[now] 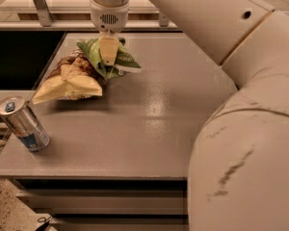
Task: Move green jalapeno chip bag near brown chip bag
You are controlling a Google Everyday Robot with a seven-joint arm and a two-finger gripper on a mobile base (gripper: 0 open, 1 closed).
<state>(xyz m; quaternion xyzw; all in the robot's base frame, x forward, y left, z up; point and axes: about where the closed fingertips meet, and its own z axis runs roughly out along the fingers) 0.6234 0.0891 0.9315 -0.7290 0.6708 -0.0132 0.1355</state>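
A single camera looks down at a flat grey tabletop (149,129) with a dull sheen. A large cream-white robot arm (221,37) fills the right side of the view and reaches across the top toward the far left corner of the tabletop.

At the end of the arm, the claw (108,52) points straight down from a round white wrist housing with a small vent grille. It is opening at a small, flat green jalapeno chip bag (123,61) of foil with white lettering. One pale, cream-coloured finger (108,48) lies down the front of the bag at about its middle.

The bag is tilted, with one end pointing to the right. Its left part overlaps the right, upper end of a larger, puffy brown chip bag (70,78), dark brown on top and cream-yellow below. That bag lies flat near the far left edge of the tabletop. The two bags touch or nearly touch. The green bag's lower edge seems to sit at the surface, but the angle makes it hard to be sure.

Well apart from both bags, a slim silver and blue drink can (23,124) stands at the near left edge of the tabletop. It leans slightly to the left in this view, with its pull-tab top visible.
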